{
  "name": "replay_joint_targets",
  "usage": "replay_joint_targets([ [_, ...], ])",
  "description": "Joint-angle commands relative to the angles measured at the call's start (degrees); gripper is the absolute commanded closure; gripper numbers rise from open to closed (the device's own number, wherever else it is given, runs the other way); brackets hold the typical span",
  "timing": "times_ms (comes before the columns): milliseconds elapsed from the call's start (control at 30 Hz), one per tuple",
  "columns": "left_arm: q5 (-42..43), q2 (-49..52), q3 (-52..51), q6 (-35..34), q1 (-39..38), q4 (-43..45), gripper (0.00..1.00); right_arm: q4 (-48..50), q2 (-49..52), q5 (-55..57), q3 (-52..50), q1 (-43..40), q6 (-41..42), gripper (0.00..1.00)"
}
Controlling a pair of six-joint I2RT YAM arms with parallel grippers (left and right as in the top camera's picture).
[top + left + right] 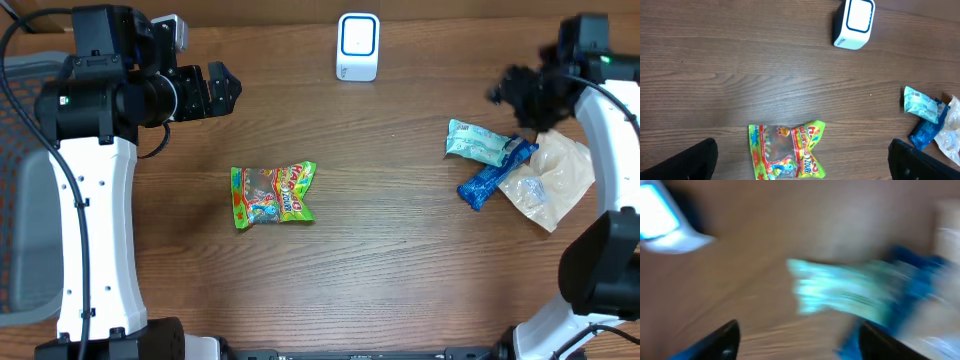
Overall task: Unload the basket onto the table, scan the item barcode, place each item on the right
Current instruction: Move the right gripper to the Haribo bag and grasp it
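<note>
The teal packet lies flat on the right side of the brown wooden table. It has small print on it, but the letters are too tiny to read. One end of it touches the blue packet, which lies slanted just beside it. The blue packet leans over the edge of a see-through crinkly bag.

The right gripper is up over these three things, close to the teal packet but not touching it. In the right wrist view the picture is very blurry. Its two dark fingers look far apart with nothing between them, so it seems to be wide open.

A green candy bag lies flat in the middle of the table, well apart from the packets. It has big red and yellow letters, but I cannot read them for sure.

The white scanner with a blue-edged window stands at the far edge of the table.

The left gripper hangs over the far left part of the table, wide open and holding nothing. The candy bag is nearer to the front than it is.
</note>
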Motion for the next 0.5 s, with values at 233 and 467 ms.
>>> replay_joint_targets([
  [233,0.0,0.0,0.2,-0.8,-0.4,0.0,0.00,9.3,6.7,-10.9,-4.9,26.3,4.7,0.16],
  [467,0.0,0.0,0.2,-0.8,-0.4,0.0,0.00,15.6,13.7,-5.8,-4.9,40.7,9.4,0.18],
])
